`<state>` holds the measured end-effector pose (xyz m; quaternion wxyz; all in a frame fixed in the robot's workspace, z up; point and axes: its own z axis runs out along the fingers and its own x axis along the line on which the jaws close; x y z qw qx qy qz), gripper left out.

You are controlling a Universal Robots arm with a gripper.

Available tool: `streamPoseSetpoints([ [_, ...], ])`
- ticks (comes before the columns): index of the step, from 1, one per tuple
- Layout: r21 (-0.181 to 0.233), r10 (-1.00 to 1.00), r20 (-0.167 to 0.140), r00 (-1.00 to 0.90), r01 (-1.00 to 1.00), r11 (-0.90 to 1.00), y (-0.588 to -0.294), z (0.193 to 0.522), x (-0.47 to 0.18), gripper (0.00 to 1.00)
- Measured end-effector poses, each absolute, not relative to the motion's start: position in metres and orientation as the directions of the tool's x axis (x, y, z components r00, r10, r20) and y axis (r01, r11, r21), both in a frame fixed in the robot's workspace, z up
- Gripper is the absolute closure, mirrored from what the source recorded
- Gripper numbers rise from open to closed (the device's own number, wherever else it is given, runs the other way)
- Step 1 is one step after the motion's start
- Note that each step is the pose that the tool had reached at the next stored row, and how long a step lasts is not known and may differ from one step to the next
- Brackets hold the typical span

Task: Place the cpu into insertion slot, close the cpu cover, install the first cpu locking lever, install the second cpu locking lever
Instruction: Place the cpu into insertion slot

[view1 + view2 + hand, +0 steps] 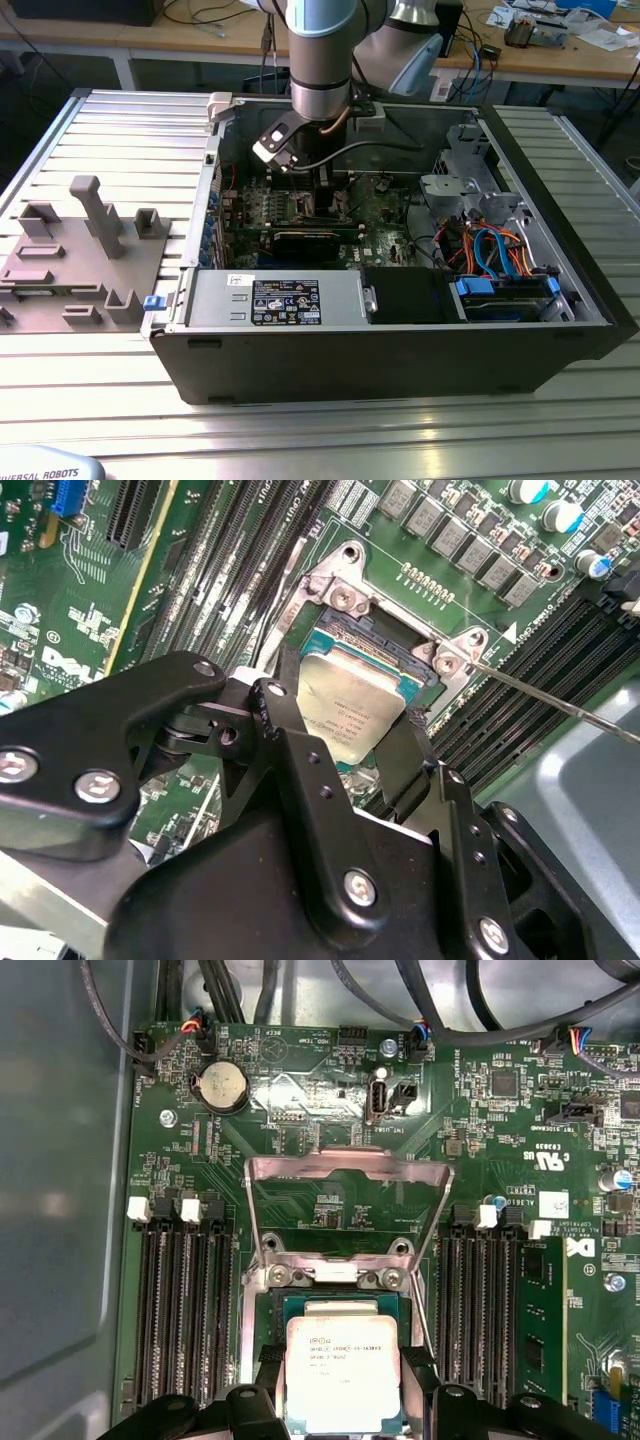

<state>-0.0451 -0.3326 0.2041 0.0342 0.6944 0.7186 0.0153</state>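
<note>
The cpu, a flat square chip with a silver-grey top, sits between my black fingertips in both wrist views, and my gripper is shut on its two opposite edges. It hovers just over the insertion slot, slightly offset, with the slot's dark green bed showing past the chip's far edge. The cpu cover, a thin silvery frame, stands swung open beyond the slot. A thin metal lever rod sticks out free beside the slot. In the exterior view my gripper reaches down into the open computer case.
Long black memory slots flank the socket on both sides. A silver-grey power supply lies along the case's front, and a drive cage with blue and orange cables fills the exterior view's right. A grey fixture lies on the table outside.
</note>
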Motion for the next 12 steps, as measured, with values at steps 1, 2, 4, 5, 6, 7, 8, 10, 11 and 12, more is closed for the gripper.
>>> streamPoseSetpoints([
  [1,0.069,0.999,-0.028,-0.033,0.997,0.035,-0.3325,0.2039,-0.0454,0.46],
  [2,0.069,0.999,-0.028,-0.032,0.997,0.034,-0.3323,0.2036,-0.0459,0.46],
  [4,0.070,0.999,-0.028,-0.027,0.997,0.029,-0.3321,0.2028,-0.0470,0.46],
  [5,0.070,0.999,-0.028,-0.017,0.997,0.019,-0.3321,0.2023,-0.0471,0.46],
  [6,0.070,1.000,-0.028,-0.006,0.998,0.008,-0.3321,0.2019,-0.0471,0.46],
  [7,0.070,1.000,-0.028,0.004,0.998,-0.002,-0.3321,0.2016,-0.0472,0.46],
  [8,0.069,1.000,-0.028,0.011,0.998,-0.009,-0.3322,0.2013,-0.0472,0.46],
  [10,0.070,1.000,-0.028,0.012,0.998,-0.010,-0.3319,0.2010,-0.0472,0.46],
  [11,0.070,1.000,-0.028,0.012,0.998,-0.010,-0.3317,0.2008,-0.0472,0.46],
  [12,0.070,1.000,-0.028,0.012,0.998,-0.010,-0.3315,0.2007,-0.0472,0.46],
])
